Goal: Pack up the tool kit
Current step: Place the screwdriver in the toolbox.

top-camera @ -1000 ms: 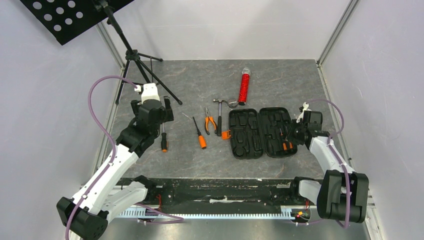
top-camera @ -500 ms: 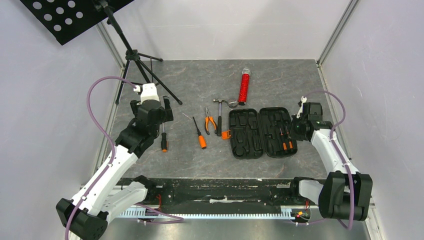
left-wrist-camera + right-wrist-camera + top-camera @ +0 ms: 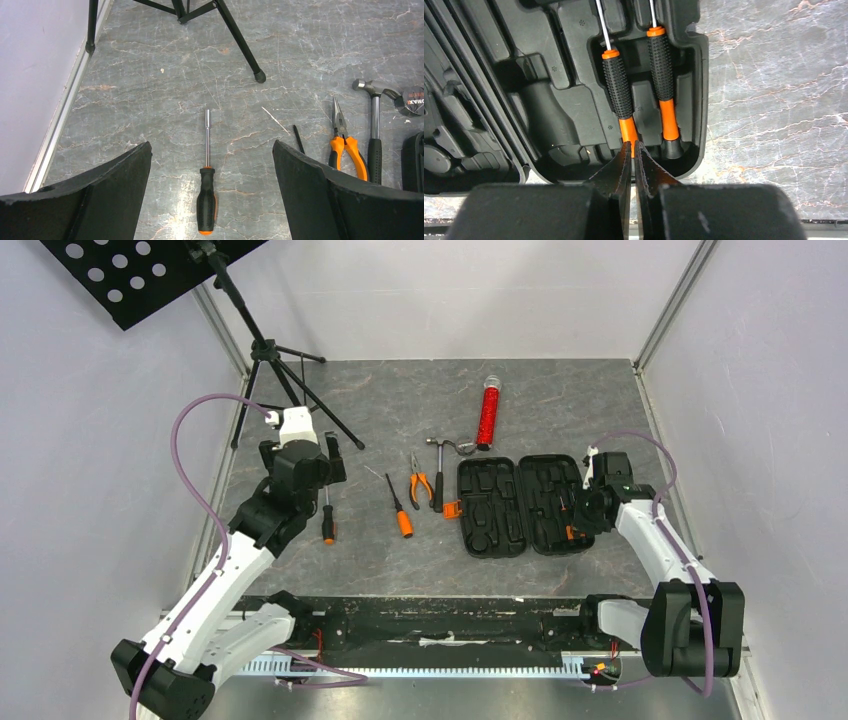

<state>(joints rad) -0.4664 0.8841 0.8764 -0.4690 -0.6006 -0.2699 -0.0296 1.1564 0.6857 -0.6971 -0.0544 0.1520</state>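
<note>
Showing the right gripper (image 3: pixel 632 147) shifting leftward and a little down-frame from its place at the case's right rim half a second ago; registering almost no change on the left side.

Spreading across the middle of the overhead view: the grey marbled table (image 3: pixel 400 410). Lying open and flat on it, right of centre: the black case (image 3: pixel 490 502).

Resting left of the case, listed leftward and all well apart from the right gripper: the hammer (image 3: pixel 438 490), the pliers (image 3: pixel 420 483), an orange-handled screwdriver (image 3: pixel 403 523), and a second loose screwdriver (image 3: pixel 206 200). Already sitting side by side in slots at the case's lower right: two packed screwdrivers (image 3: pixel 618 85).

Presenting the right gripper closed to a hairline slit, tips meeting the orange butt of the left-hand packed screwdriver; pinching it or merely pressing it home, not resolvable. Presenting the left gripper (image 3: pixel 211 150) spread wide and empty, held high above the table, well clear of the second loose screwdriver.

Turning, by judgement, on this relation for the coming move: long axis running straight up-and-down in the left wrist view, square to the closing line. Handle lying toward the lower edge, shaft pointing up-frame, roughly midway between the fingers. Favouring the left gripper as much the nearer.
</note>
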